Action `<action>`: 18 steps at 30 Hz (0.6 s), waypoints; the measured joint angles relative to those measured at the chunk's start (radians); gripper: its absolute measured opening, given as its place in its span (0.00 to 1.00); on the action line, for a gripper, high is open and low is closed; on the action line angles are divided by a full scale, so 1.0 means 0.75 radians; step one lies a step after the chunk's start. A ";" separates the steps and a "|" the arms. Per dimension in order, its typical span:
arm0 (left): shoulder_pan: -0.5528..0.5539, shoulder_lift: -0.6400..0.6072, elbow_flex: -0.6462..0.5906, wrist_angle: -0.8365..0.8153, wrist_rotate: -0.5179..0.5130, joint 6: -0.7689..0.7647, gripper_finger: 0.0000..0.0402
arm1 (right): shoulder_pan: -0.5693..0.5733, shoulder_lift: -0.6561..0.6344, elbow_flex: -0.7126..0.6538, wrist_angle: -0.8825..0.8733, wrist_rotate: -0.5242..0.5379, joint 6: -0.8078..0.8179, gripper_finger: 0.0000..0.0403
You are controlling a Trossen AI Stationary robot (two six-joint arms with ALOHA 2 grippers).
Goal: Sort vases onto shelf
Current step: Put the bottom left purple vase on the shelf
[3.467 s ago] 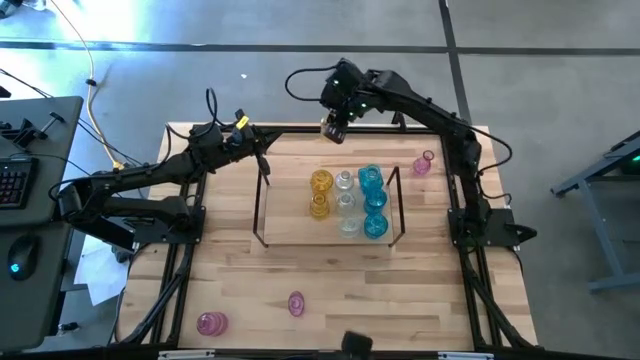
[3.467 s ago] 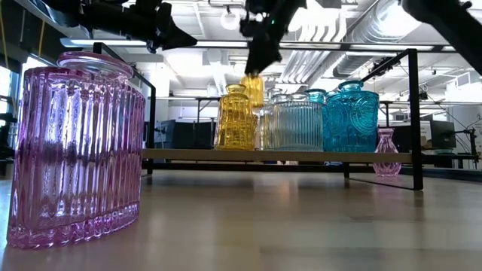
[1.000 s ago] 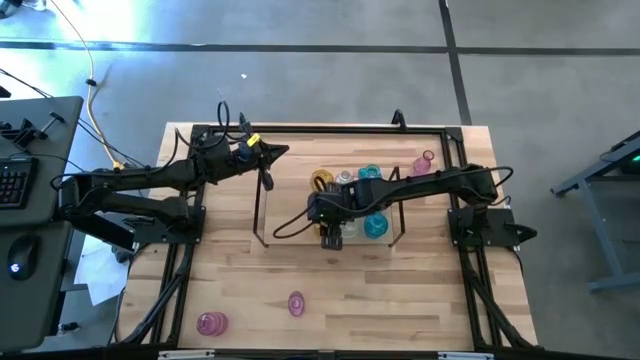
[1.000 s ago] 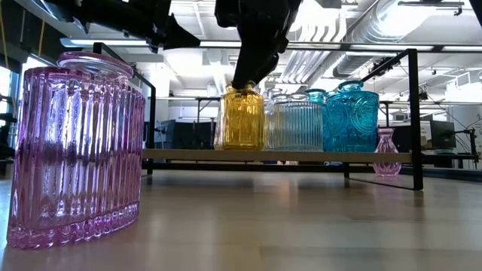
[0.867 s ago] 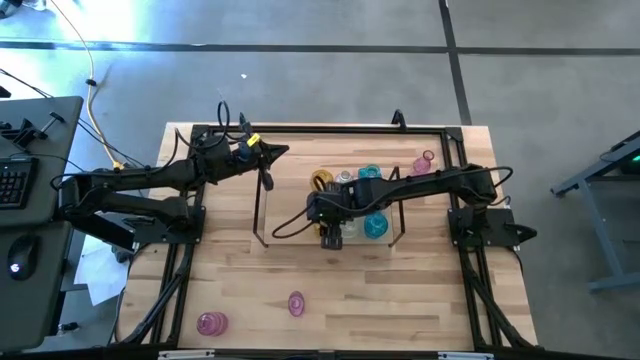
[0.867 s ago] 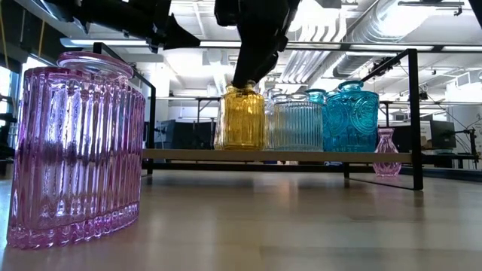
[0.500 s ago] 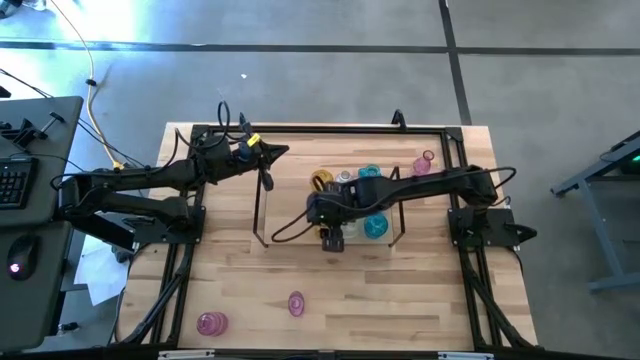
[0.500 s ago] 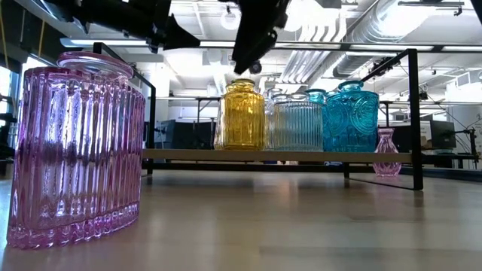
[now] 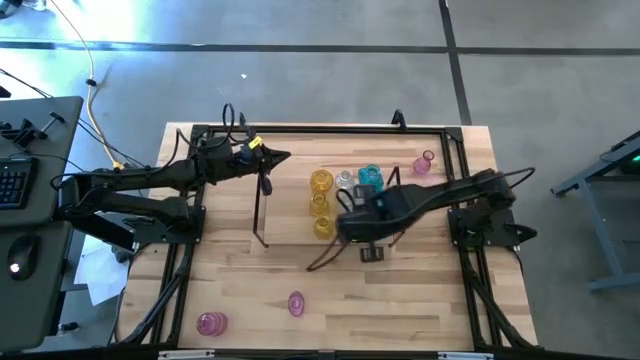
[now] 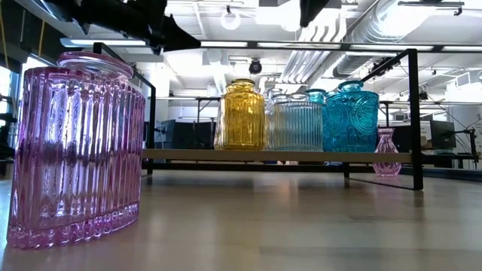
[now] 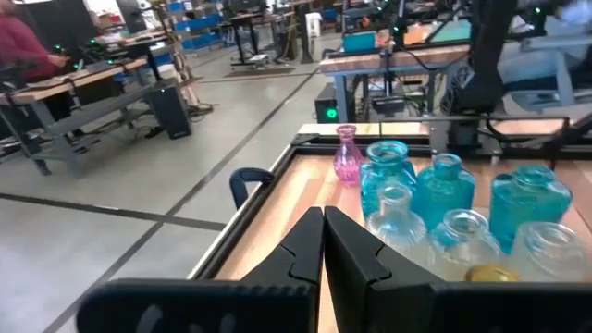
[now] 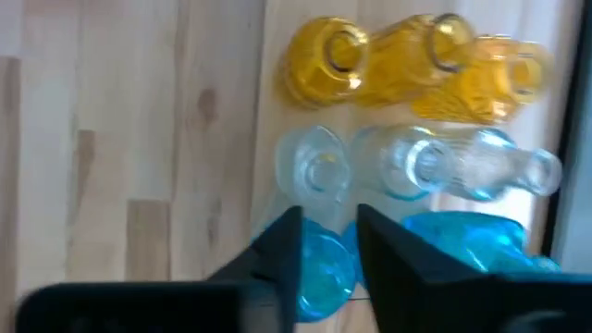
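right claw (image 9: 371, 253) | empty, fingers apart, is leaving shelf (image 9: 290, 235) | third amber vase (image 9: 324, 227) now standing there, pink ones remaining

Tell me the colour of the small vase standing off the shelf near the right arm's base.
Pink small vase, clearest in the high view.

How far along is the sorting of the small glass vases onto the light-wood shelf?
Done: amber, clear and blue glass vases stand in rows on the light-wood shelf. In hand: nothing; the right gripper hovers empty over them, the left gripper waits shut. Left: three pink glass vases on the tabletop.
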 joint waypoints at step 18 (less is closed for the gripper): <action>-0.304 -0.010 0.149 -0.440 0.306 0.063 0.01 | -0.045 -1.080 -1.398 1.535 -0.001 -0.346 0.01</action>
